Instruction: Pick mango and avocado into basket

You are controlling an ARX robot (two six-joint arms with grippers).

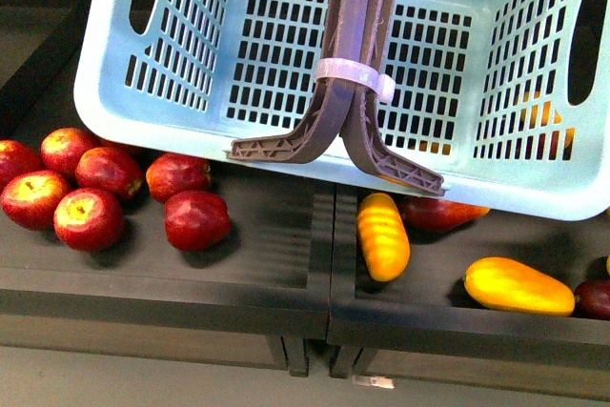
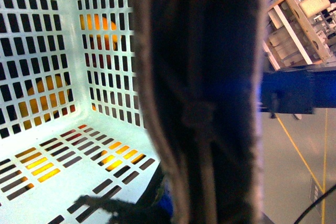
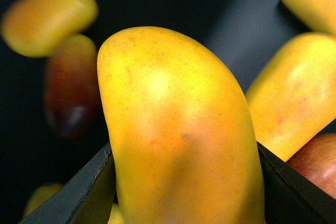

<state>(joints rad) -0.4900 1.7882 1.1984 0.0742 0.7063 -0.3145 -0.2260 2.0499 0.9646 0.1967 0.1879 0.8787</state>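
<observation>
Right gripper point(image 3: 182, 153): I clamp the mango point(image 3: 168, 103).
Left gripper: cannot tell; handles point(image 2: 205, 103) block me.
Shelf point(image 1: 276, 226): black, red apples point(image 1: 89, 218) left.
Basket point(image 1: 105, 73): teal, above shelf.

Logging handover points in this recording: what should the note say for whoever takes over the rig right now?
Right gripper: shut on the mango, a finger against each side. Whether it is lifted off the shelf cannot be told.
Left gripper: not visible. The basket handles fill its camera's view close up.
Basket: tilted above the shelf, empty where visible.
Avocado: not in view.
Done: mango gripped.
Left: put the mango into the basket, then find the avocado and put it in as well.
</observation>
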